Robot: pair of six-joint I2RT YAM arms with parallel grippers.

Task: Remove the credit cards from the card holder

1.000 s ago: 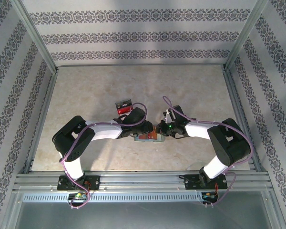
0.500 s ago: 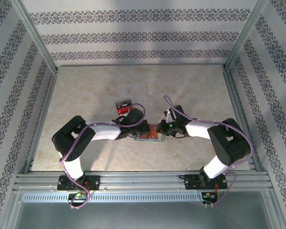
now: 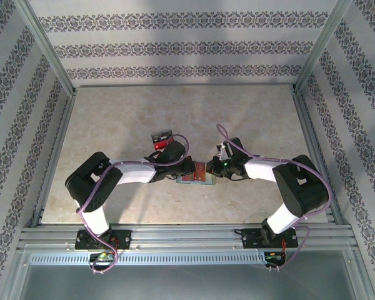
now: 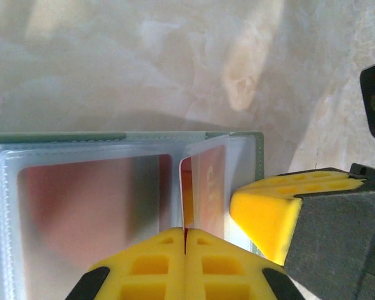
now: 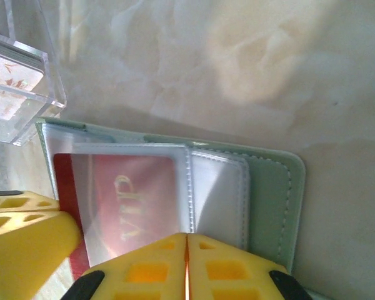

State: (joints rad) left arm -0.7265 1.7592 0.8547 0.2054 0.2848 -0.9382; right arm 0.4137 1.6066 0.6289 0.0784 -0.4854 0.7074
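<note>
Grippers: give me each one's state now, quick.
Left gripper: closed, fingers pinching the reddish credit card.
Right gripper: closed, pressed against the card holder; grip cannot be told.

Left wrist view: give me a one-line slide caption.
Left claw shut on the edge of a red credit card peeking from a clear sleeve of the pale card holder.

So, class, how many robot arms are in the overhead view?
2: the left arm at lower left, the right arm at lower right, meeting over the card holder.
</note>
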